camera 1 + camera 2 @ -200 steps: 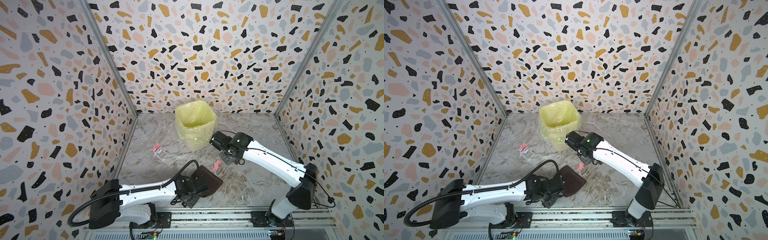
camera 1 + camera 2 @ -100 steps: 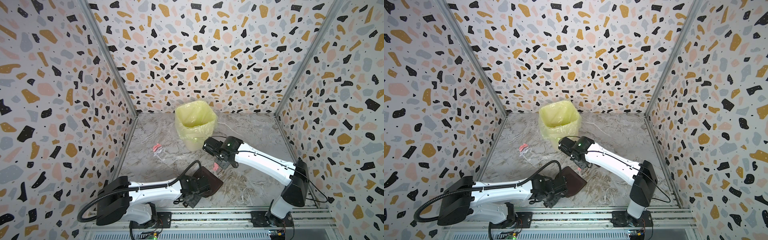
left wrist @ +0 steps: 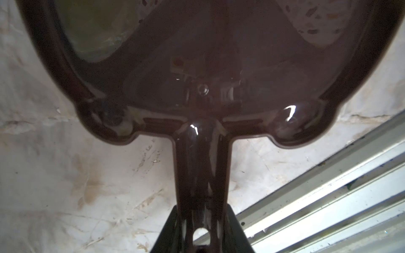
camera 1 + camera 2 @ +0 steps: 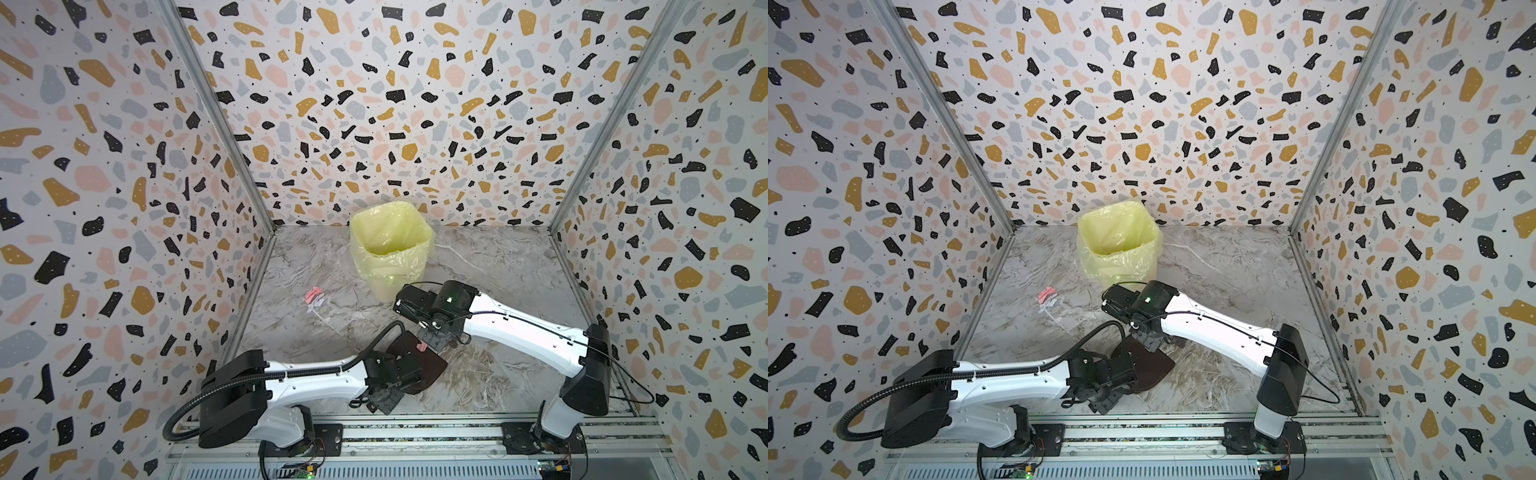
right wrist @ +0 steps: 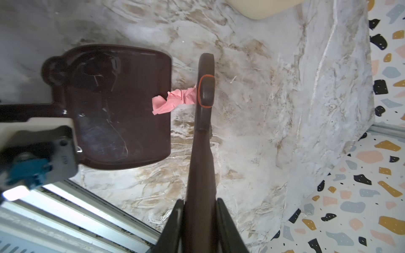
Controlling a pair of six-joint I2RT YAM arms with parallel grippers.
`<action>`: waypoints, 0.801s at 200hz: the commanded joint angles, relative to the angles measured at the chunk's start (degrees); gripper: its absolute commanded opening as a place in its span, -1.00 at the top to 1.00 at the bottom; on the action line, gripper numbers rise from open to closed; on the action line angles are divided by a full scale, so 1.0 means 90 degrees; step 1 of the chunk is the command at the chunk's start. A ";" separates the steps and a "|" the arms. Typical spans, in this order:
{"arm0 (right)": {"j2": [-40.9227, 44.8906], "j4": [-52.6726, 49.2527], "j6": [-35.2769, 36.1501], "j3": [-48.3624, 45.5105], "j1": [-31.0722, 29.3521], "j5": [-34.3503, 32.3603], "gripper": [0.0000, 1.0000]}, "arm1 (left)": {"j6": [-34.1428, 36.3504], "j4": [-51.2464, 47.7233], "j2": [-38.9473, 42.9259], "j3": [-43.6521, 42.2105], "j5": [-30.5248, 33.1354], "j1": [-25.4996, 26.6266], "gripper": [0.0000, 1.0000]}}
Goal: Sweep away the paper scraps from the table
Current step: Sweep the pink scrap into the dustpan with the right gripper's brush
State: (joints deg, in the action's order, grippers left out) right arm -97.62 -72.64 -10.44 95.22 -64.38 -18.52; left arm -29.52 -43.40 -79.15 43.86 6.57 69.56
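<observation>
Stretching low, left jaws grip dustpan [image 4: 434, 368] handle; right jaws, pointing down, grip brush [image 5: 201, 153].

Pink scrap [image 5: 173, 100], brown dustpan [image 5: 122, 105], possibly lilac scrap [image 4: 315, 306]

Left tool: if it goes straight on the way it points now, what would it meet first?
Probably the table top right beneath it.

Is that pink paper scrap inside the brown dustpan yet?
Partly in: the crumpled pink paper scrap straddles the dark brown plastic dustpan's front lip.
</observation>
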 commanded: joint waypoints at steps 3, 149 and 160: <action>0.0225 -0.0271 -0.0207 0.0189 -0.0212 0.0870 1.00 | 0.0085 -0.0032 -0.0027 0.0113 0.0119 0.0025 1.00; 0.1116 -0.0308 -0.0964 -0.0042 0.0098 0.1185 1.00 | 0.0147 0.0024 -0.0065 0.0176 0.0169 0.0018 1.00; 0.1092 -0.0313 -0.0977 -0.0069 0.0096 0.1199 1.00 | 0.0155 0.0024 -0.0065 0.0185 0.0171 0.0015 1.00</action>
State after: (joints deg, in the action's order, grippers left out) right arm -89.47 -74.00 -17.58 95.20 -64.01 -7.70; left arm -29.06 -43.31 -79.44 43.88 7.01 69.56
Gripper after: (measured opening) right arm 0.237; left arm 0.284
